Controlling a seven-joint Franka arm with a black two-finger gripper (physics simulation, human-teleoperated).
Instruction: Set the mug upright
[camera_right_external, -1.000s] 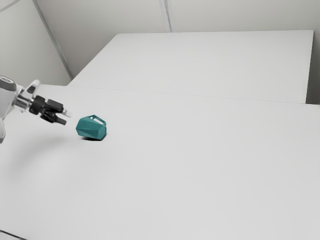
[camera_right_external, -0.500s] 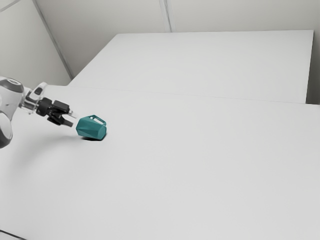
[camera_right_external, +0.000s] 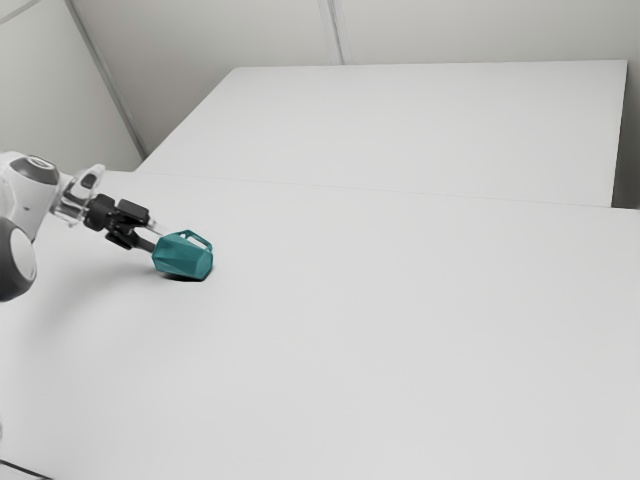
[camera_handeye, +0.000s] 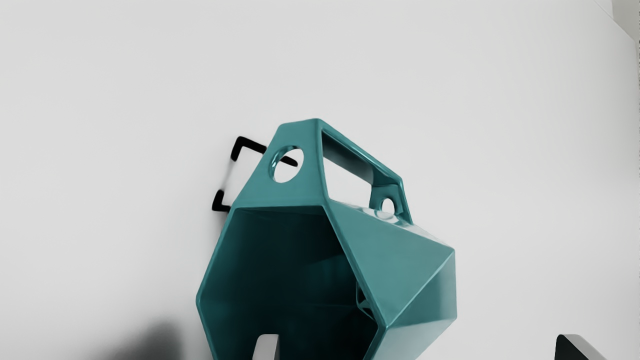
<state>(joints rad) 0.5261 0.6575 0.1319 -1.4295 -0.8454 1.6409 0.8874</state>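
The teal faceted mug (camera_right_external: 183, 256) lies on its side on the white table, its mouth toward my gripper (camera_right_external: 155, 238) and its handle raised. In the wrist view the dark opening of the mug (camera_handeye: 365, 225) faces the camera. My gripper (camera_handeye: 417, 347) is open there: one fingertip overlaps the mouth, the other stands well outside the mug's wall. Whether a finger touches the mug, I cannot tell.
The white table (camera_right_external: 380, 330) extends around the mug, with a large white panel (camera_right_external: 420, 130) behind it. A dark cable (camera_right_external: 25, 469) runs at the exterior view's lower left corner.
My gripper has moved toward the exterior view's right and slightly down, from a gap away up to the mug's mouth. The mug has not moved.
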